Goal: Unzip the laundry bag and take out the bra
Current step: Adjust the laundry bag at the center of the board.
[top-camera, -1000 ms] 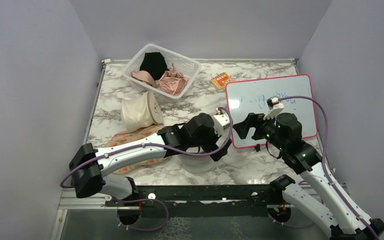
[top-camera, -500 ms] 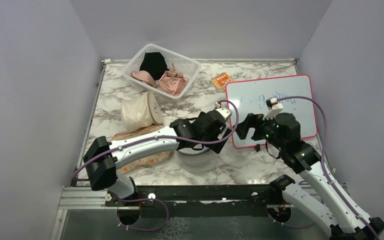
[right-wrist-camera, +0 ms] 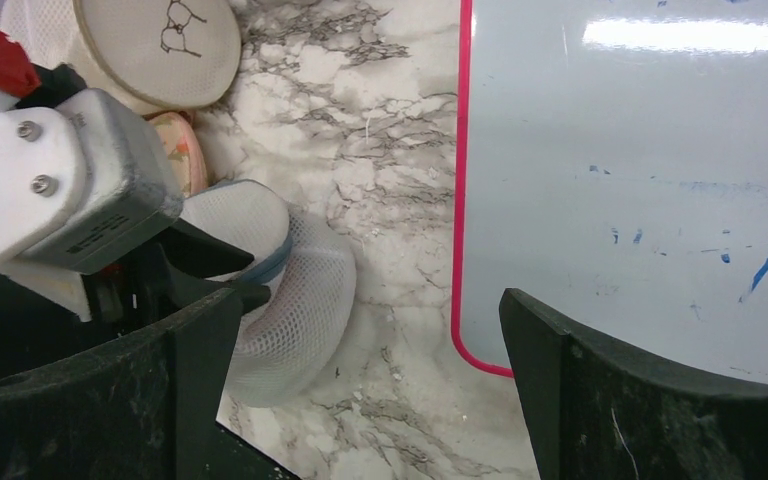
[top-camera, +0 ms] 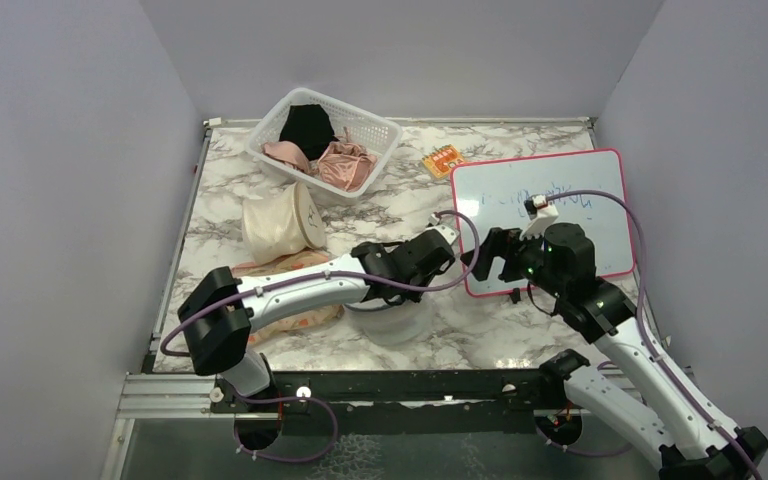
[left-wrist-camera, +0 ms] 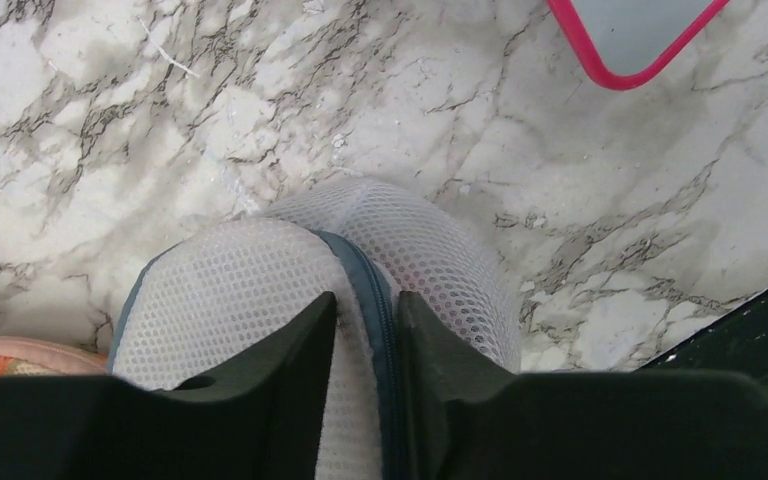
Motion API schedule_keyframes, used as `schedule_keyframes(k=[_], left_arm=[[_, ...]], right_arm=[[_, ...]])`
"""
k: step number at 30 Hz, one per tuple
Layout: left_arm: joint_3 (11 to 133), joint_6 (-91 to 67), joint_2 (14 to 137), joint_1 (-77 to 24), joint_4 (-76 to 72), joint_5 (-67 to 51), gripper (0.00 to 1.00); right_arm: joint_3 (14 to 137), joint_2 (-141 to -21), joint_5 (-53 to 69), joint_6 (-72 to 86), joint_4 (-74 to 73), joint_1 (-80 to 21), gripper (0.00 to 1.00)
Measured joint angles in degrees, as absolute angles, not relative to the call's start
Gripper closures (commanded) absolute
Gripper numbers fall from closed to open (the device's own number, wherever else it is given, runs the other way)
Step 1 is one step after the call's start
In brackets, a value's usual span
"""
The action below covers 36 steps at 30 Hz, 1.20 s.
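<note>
The laundry bag is a round white mesh bag with a grey-blue zip, lying on the marble table near the front edge. My left gripper presses down on its top, shut on a raised fold of mesh with the zip line running between the fingers. In the right wrist view the bag bulges beside the left gripper's fingers. My right gripper hovers open just right of the bag, over the whiteboard's left edge, holding nothing. The bra is hidden.
A pink-framed whiteboard lies to the right. A cream cylindrical bag and a flat peach floral pouch sit left of the bag. A white basket of garments and an orange box stand at the back.
My left arm stretched forward and lowered onto the laundry bag, and its jaws went from wide open to closed around the zip fold. The right gripper shifted slightly.
</note>
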State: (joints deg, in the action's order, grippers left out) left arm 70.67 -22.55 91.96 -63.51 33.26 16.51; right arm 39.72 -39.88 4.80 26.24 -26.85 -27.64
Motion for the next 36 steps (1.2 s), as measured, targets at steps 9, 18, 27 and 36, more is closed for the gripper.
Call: schedule_keyframes(k=[9, 18, 27, 36], left_arm=[[67.7, -19.3, 85.5, -63.5, 33.6, 16.9, 1.00], [67.7, 1.7, 80.9, -62.4, 20.4, 14.6, 1.00], [42.9, 23.3, 60.3, -60.2, -8.6, 8.3, 1.00], [37.9, 17.8, 61.3, -60.2, 0.0, 8.2, 1.00]], right_arm=[[39.7, -43.6, 9.2, 25.7, -25.2, -27.6, 0.00], [39.4, -47.2, 16.5, 25.9, -22.2, -27.6, 0.00], [37.9, -48.3, 22.5, 26.3, -19.5, -27.6, 0.03], [35.5, -53.6, 27.8, 27.0, -13.6, -27.6, 0.15]])
